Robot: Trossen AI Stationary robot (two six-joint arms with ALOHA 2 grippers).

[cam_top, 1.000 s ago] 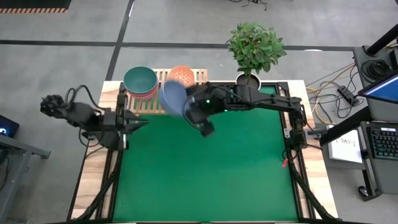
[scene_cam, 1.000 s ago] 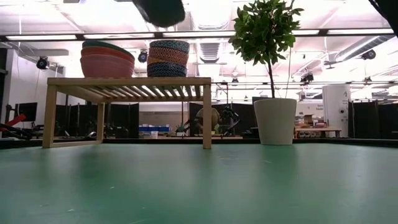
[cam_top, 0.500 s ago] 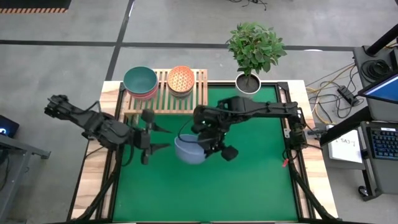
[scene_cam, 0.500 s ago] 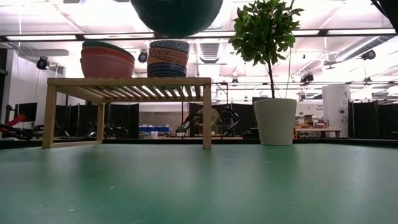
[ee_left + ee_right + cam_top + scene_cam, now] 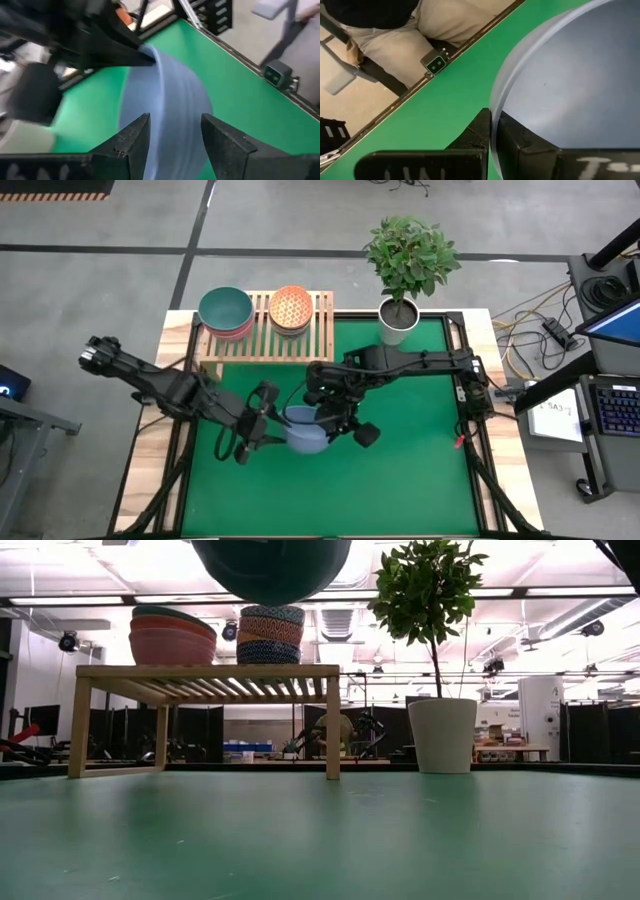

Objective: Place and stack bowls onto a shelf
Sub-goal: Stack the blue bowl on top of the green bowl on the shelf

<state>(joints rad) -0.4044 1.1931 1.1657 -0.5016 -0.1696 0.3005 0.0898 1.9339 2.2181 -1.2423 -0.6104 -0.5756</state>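
Looking down, I see my right gripper (image 5: 318,418) pinching the rim of the big slate-blue bowl (image 5: 305,430) up over the middle of the green table (image 5: 400,470). My left gripper (image 5: 268,415), fingers spread, sits just beside the bowl.

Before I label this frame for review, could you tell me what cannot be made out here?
- Slate-blue bowl: low view crops its top; high view, right gripper covers part.
- Left gripper: contact with that bowl unclear, wrist view blurred.
- Stacked bowls on shelf: count uncertain, nested.
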